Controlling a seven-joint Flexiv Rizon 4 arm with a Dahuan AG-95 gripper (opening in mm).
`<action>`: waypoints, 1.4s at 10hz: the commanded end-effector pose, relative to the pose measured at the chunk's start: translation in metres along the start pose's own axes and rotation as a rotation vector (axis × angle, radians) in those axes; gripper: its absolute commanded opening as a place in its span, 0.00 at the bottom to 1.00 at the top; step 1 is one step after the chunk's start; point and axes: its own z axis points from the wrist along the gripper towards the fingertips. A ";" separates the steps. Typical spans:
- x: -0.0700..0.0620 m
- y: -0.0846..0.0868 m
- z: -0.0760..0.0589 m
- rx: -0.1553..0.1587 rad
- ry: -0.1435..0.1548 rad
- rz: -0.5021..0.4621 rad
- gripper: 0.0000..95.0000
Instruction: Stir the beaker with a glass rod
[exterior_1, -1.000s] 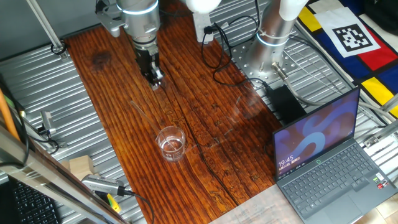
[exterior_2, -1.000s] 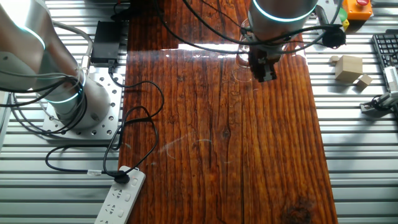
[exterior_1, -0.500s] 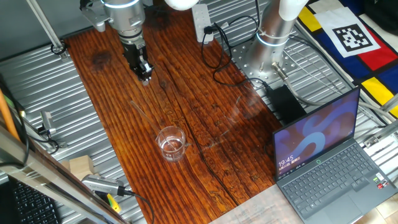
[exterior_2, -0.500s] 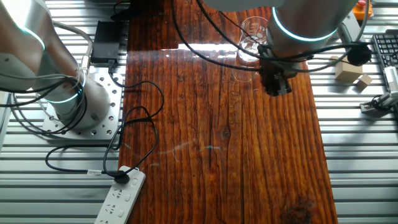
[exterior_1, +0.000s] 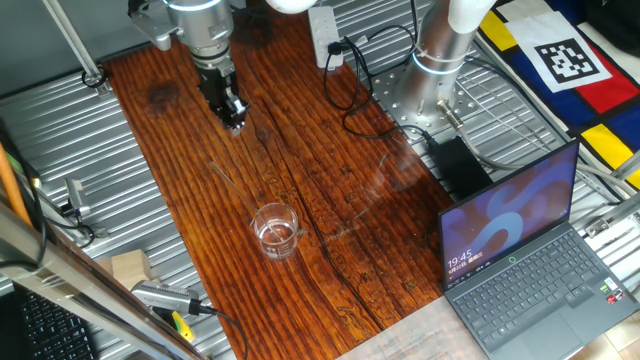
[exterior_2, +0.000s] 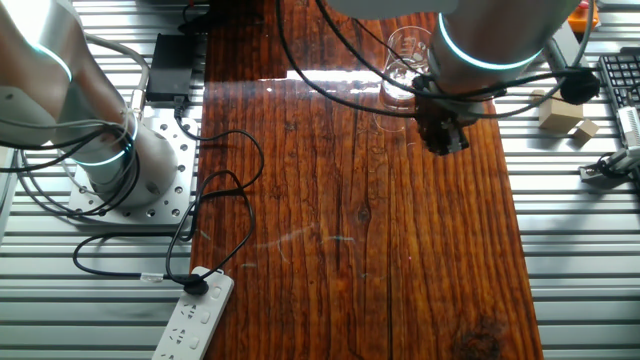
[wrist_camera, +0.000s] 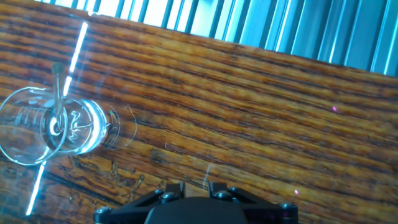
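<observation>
Since a second ago the claw (exterior_1: 234, 124) has shifted a little, level, away from the beaker, then settled. Its fingers look drawn close together with nothing between them, though the hand view shows only its base, so I cannot tell for sure. One glass rod (exterior_1: 223, 177) stands in the beaker (exterior_1: 275, 230), untouched. One beaker stands upright nearer the laptop (exterior_1: 525, 260). By my judgement nothing is done yet: the rod must be picked up and stirred.
</observation>
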 end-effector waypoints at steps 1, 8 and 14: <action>0.001 0.001 -0.001 -0.037 -0.014 -0.033 0.40; -0.031 0.067 0.005 -0.045 -0.013 0.032 0.40; -0.054 0.108 0.012 -0.040 -0.012 0.074 0.40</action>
